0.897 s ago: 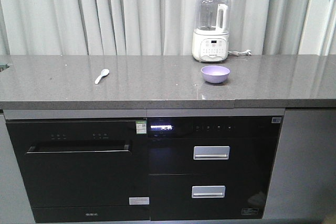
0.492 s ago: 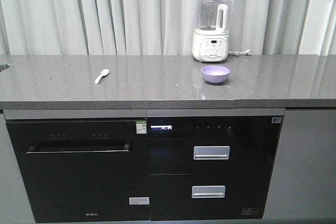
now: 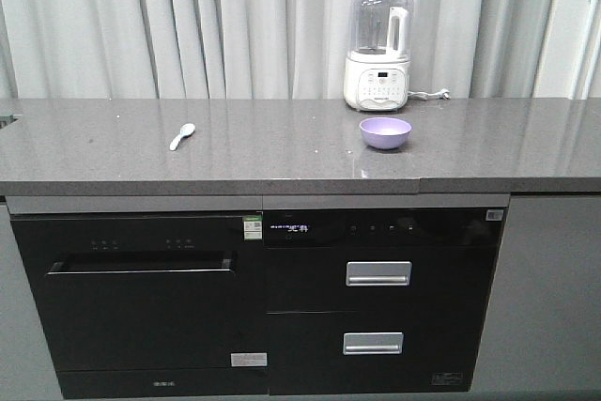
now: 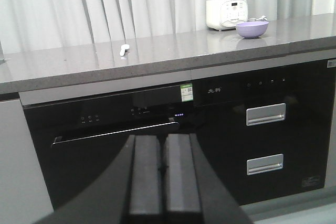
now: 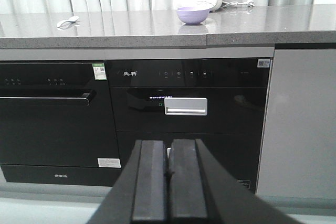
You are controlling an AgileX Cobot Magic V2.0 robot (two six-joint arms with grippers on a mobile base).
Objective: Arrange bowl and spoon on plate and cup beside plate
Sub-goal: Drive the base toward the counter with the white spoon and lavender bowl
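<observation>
The lavender bowl (image 3: 385,132) sits on the grey counter right of centre, also in the left wrist view as the bowl (image 4: 251,29) and in the right wrist view as the bowl (image 5: 192,14). The pale spoon (image 3: 182,136) lies on the counter's left part; it shows small as the spoon (image 4: 124,50) and the spoon (image 5: 67,22). The plate and cup are out of view. My left gripper (image 4: 163,167) is shut and empty, low before the black oven front. My right gripper (image 5: 169,173) is shut and empty, low before the drawers. Neither gripper appears in the front view.
A white blender (image 3: 378,50) with a clear jug stands behind the bowl, its cord trailing right. The grey counter (image 3: 282,152) runs full width above a black oven (image 3: 141,298) and two drawers with silver handles (image 3: 377,273). Curtains hang behind.
The front view has not shifted; the bowl, spoon and blender stay where they were on the counter.
</observation>
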